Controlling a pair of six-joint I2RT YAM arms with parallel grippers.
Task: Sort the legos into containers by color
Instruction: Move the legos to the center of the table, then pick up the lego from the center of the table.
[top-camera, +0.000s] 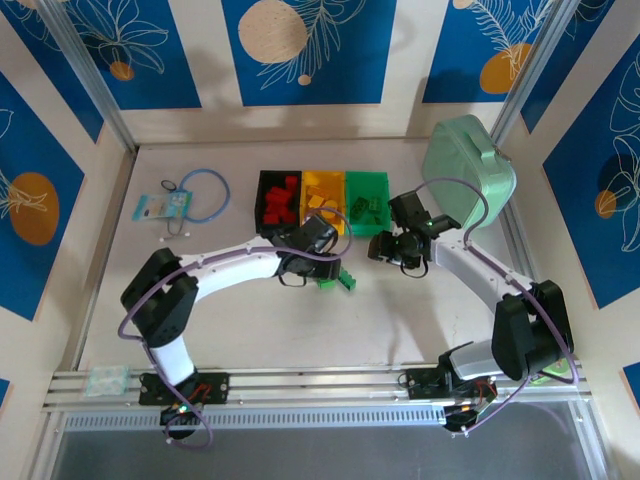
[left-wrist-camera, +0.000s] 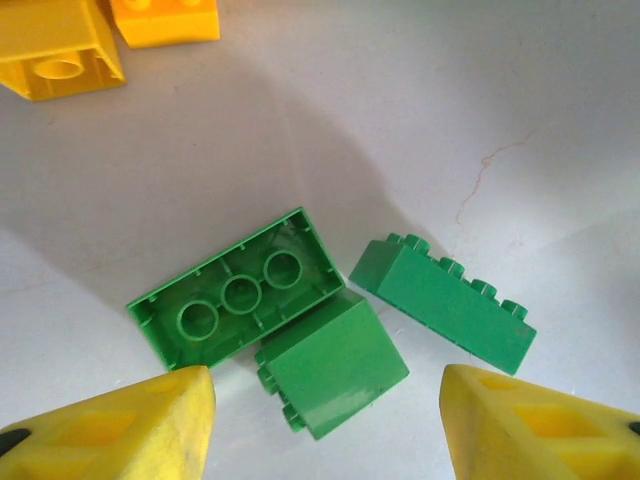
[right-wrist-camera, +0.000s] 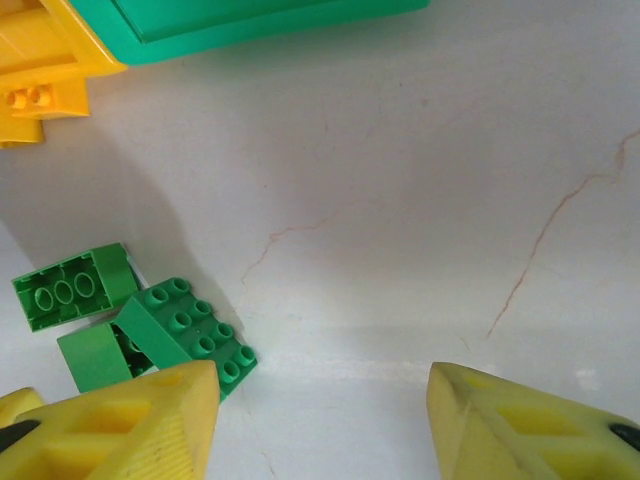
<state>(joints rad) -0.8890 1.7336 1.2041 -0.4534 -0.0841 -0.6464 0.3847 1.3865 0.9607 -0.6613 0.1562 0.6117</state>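
Find the three joined bins at the middle of the bench (top-camera: 300, 330), toward its far edge. From left to right they are the black bin (top-camera: 268, 190), yellow bin (top-camera: 322, 190) and green bin (top-camera: 367, 195). Red bricks (top-camera: 283, 200) lie in the black bin. What lies in the green bin is hard to tell from its walls.

Three green bricks lie loose on the bench just on the near side of the yellow and green bins.
- The inverted green brick (left-wrist-camera: 235, 300) shows three tubes. In the left wrist view its long axis rises from lower left to upper right.
- The first side-lying green brick (left-wrist-camera: 335, 375) touches the inverted brick's lower long edge.
- The second side-lying green brick (left-wrist-camera: 445, 310) has its studs to the upper right and runs from upper left to lower right. You cannot tell whether its corner touches the inverted brick.

The left claw (left-wrist-camera: 325, 378) is spread wide with one finger on each side of the first side-lying brick, gripping nothing. The right claw (right-wrist-camera: 320, 375) is also spread wide, over bare bench just right of the group.

Bare bench runs from the bricks to the near edge, between the arm bases. The mint-green case (top-camera: 470, 165) takes up the far right corner, and a blue cable loop (top-camera: 205, 195) lies toward the far left corner.

Two yellow bricks (left-wrist-camera: 60, 45) are cut off at the top left of the left wrist view. In the top view, the left arm's wrist covers the yellow bin's near rim.
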